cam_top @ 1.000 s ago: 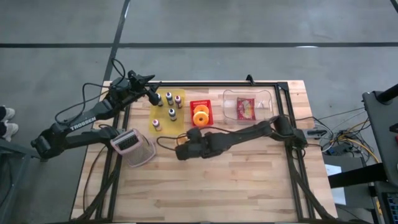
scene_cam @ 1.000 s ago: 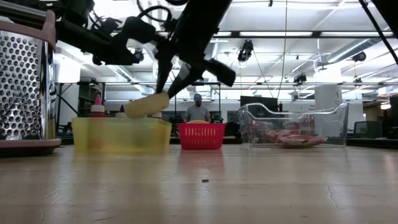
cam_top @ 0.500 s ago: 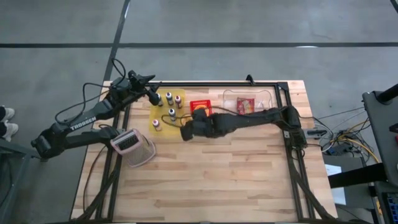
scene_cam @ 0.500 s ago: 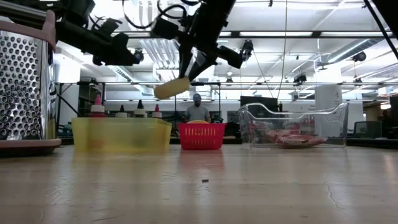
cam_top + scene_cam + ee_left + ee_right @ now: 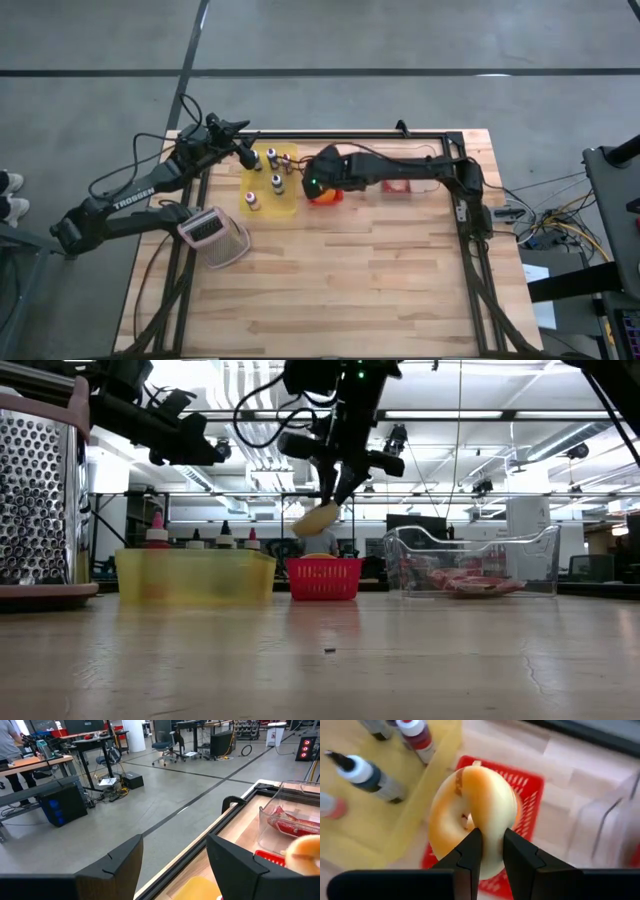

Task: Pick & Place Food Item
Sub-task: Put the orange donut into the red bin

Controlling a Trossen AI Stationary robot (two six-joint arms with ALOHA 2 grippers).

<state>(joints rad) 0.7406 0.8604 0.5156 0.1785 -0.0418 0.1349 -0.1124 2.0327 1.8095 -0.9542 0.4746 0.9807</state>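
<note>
Right wrist view: right gripper [image 5: 488,851] clamped on tan ring-shaped bagel [image 5: 472,815], hanging above red mesh plastic basket [image 5: 527,805]. Left gripper [image 5: 172,865] spread, empty, table's 10 o'clock corner.

Dark arms [image 5: 130,200], white TROSSEN lettering, black cables.

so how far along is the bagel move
Picked up: the right end effector is shut on the bagel, held in the air above the red basket. Left: lower it in and let go. The left end effector waits open over the table's far left corner.
</note>
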